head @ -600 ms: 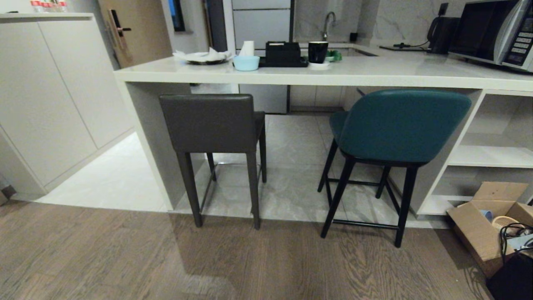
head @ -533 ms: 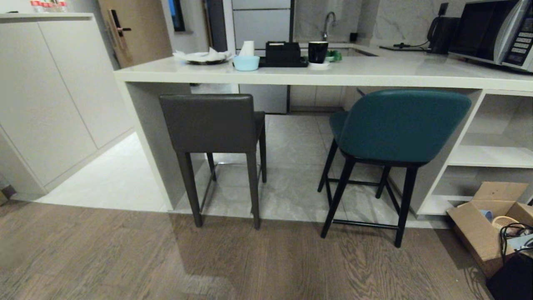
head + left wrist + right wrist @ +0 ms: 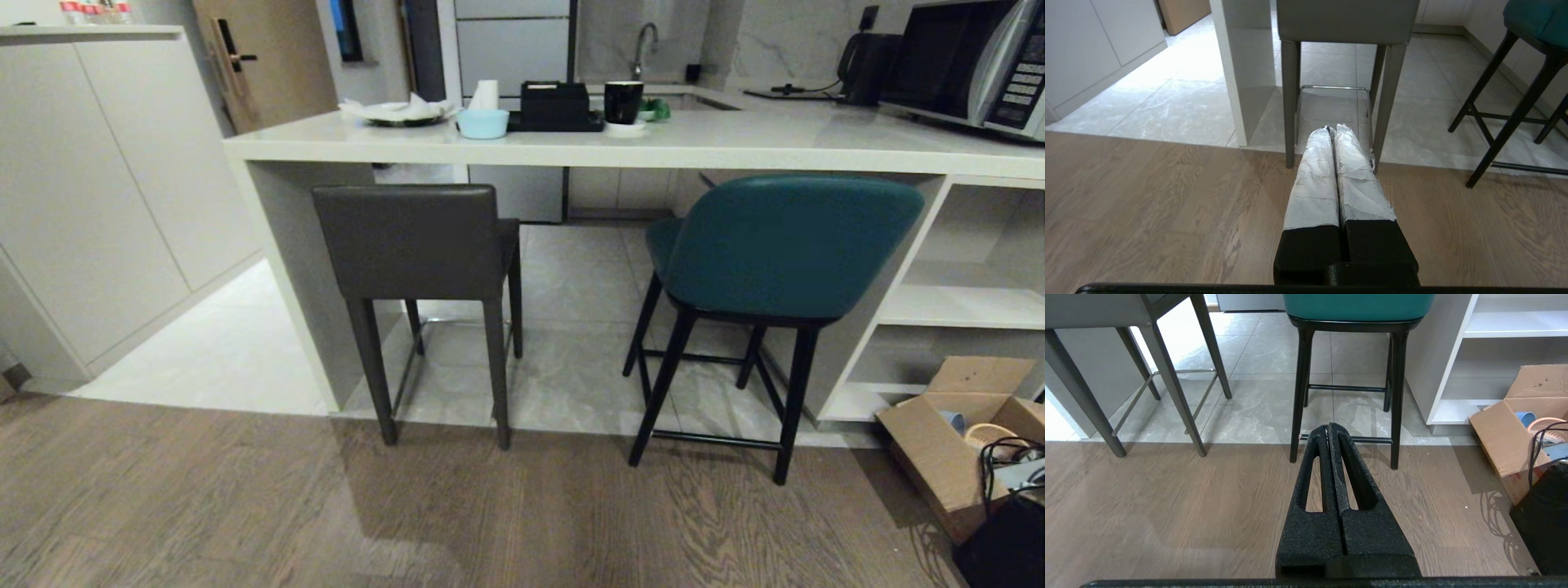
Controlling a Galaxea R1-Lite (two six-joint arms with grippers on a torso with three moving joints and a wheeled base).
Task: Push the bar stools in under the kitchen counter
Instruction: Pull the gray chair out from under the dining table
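Two bar stools stand at the near side of the kitchen counter (image 3: 735, 147), backs toward me. The boxy dark grey stool (image 3: 412, 241) is on the left beside the counter's white panel leg (image 3: 286, 237). The rounded teal stool (image 3: 788, 245) is on the right near the open shelving. Both have their rear legs at the seam between tile and wood floor. Neither arm shows in the head view. My left gripper (image 3: 1332, 128), wrapped in white tape, is shut and empty, low over the wood floor short of the grey stool (image 3: 1347, 20). My right gripper (image 3: 1327, 426) is shut and empty, short of the teal stool (image 3: 1357, 306).
An open cardboard box (image 3: 947, 441) with cables and a black object (image 3: 1008, 543) lie on the floor at the right. White shelving (image 3: 963, 302) is right of the teal stool. A tall beige cabinet (image 3: 98, 180) stands at the left. Dishes, a mug and a microwave (image 3: 971, 65) sit on the counter.
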